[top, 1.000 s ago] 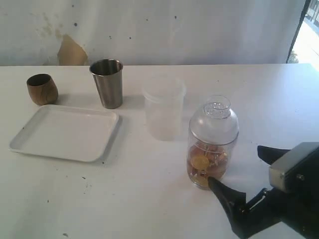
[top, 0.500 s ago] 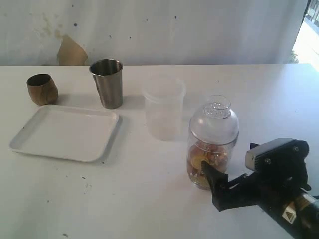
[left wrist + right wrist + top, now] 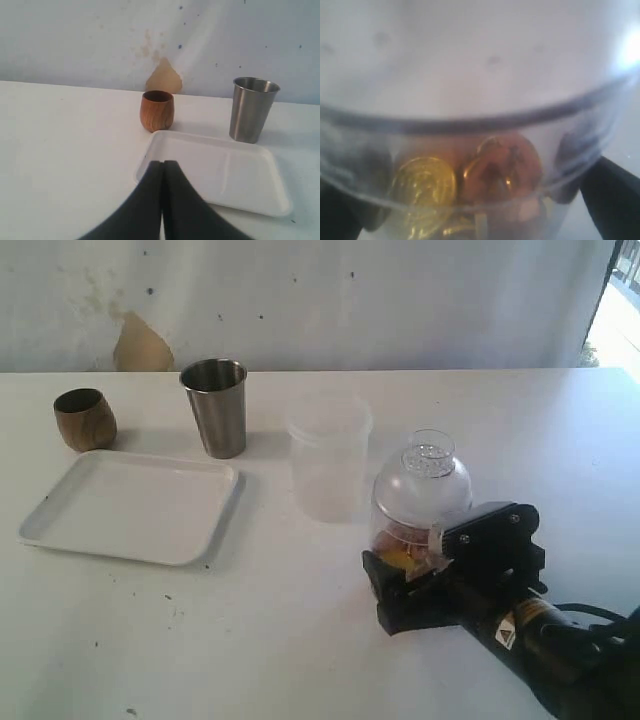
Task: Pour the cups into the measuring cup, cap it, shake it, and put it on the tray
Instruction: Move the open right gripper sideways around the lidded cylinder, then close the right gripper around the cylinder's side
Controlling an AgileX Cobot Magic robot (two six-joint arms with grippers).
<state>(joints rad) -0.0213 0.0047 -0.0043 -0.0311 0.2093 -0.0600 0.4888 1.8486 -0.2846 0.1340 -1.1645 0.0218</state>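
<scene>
The clear measuring cup [image 3: 421, 492] stands right of centre with its dome lid on and gold and copper coins in the bottom. My right gripper [image 3: 396, 566] is open, its jaws straddling the cup's lower body close to the walls. The cup [image 3: 480, 100] fills the right wrist view, and the dark fingers [image 3: 615, 200] sit at its sides. The brown wooden cup [image 3: 84, 418] and the steel tumbler [image 3: 215, 408] stand at the back left, behind the white tray [image 3: 130, 505]. My left gripper [image 3: 163, 163] is shut and empty, facing the tray [image 3: 225, 172], the wooden cup [image 3: 157, 111] and the tumbler [image 3: 252, 110].
A frosted plastic cup [image 3: 328, 455] with a lid stands just behind and left of the measuring cup. A wall runs along the table's back edge. The left arm does not show in the exterior view.
My right gripper has come in from the lower right and now has its jaws around the measuring cup. The cup has shifted slightly to the left.
</scene>
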